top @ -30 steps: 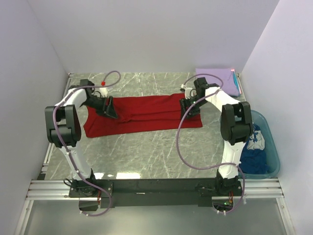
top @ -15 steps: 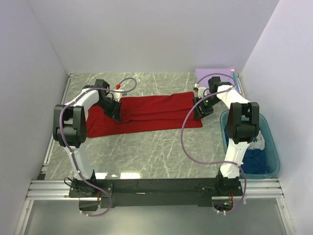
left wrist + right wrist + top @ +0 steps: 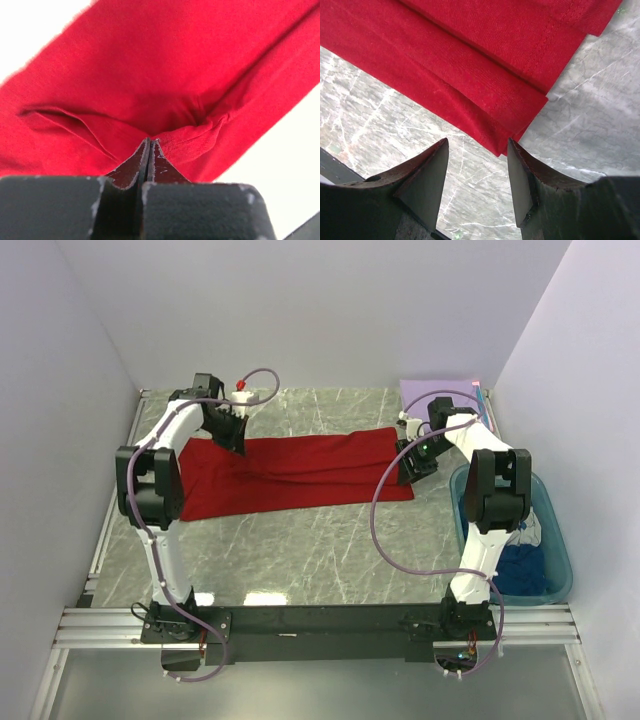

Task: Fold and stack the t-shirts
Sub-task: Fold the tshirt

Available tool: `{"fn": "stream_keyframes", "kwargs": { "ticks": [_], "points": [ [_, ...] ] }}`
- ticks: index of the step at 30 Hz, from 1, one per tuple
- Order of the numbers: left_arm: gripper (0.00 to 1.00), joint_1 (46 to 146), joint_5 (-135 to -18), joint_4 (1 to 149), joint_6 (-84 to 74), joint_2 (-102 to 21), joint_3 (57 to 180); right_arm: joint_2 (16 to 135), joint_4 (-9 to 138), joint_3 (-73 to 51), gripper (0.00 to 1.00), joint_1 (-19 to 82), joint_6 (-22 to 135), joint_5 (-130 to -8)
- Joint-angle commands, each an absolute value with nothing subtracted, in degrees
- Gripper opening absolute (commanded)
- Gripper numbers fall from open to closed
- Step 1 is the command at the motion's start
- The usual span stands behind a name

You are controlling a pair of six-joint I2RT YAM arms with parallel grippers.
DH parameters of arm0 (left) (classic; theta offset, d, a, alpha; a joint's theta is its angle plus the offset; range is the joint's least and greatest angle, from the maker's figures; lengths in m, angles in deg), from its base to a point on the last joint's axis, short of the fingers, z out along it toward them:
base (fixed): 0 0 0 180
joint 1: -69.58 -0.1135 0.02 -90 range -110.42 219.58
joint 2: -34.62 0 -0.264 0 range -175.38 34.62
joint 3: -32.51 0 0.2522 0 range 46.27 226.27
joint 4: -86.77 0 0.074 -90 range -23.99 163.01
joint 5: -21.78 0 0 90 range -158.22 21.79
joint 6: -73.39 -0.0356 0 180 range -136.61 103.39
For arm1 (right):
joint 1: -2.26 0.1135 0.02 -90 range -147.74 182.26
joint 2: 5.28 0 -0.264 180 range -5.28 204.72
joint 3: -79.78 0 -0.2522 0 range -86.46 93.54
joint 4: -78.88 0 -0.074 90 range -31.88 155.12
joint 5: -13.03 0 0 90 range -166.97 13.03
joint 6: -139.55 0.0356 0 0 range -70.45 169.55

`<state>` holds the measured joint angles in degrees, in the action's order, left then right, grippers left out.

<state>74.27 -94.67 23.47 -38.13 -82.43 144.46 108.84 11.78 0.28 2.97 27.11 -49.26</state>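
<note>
Quick count: three shirts, one tub, my two arms. The red t-shirt (image 3: pixel 300 470) is the only one laid out. It's a long folded band on the far half of the tabletop (image 3: pixel 320 550), long axis running left to right, with the wider end toward the left edge. The lavender t-shirt (image 3: pixel 450 395) sits folded flat in the far right corner. The dark blue t-shirt (image 3: pixel 520 570), with a bit of white on it, is bunched up in the teal tub (image 3: pixel 560 540) off the right edge.

My left arm reaches up the left side, elbow high, forearm angled in. The left gripper (image 3: pixel 150 150) is shut over the middle of the red shirt's width near its left end, and the cloth puckers right at the tips. My right arm runs up the right side with the wrist turned in. The right gripper (image 3: pixel 477 165) has its jaws spread over the shirt's near right corner, holding nothing.
</note>
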Motion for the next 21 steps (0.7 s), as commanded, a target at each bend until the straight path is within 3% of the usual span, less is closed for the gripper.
{"fn": "stream_keyframes", "kwargs": {
  "ticks": [1, 12, 15, 16, 19, 21],
  "points": [
    [0.01, 74.3, -94.2, 27.1, -35.3, -84.6, 148.8, 105.5, 11.4, 2.1, 0.57, 2.5, 26.3, -48.0],
    [0.01, 74.2, -89.3, 33.5, -28.4, -89.8, 153.5, 103.8, 12.4, 1.5, 0.57, 2.5, 25.5, -47.7],
    [0.22, 74.0, -88.0, 32.4, -28.3, -89.6, 151.8, 104.9, 11.3, 3.2, 0.52, 2.5, 24.2, -46.7],
    [0.29, 73.5, -87.4, 32.6, -28.0, -88.4, 151.0, 105.5, 9.4, 3.8, 0.43, 2.5, 23.4, -45.7],
    [0.38, 72.5, -88.0, 32.9, -27.5, -85.5, 148.0, 106.4, 7.0, 4.5, 0.29, 3.5, 19.8, -44.9],
    [0.41, 72.1, -89.0, 33.2, -27.4, -83.8, 146.3, 106.3, 8.0, 3.2, 0.28, 4.6, 19.5, -46.0]
  ]
}}
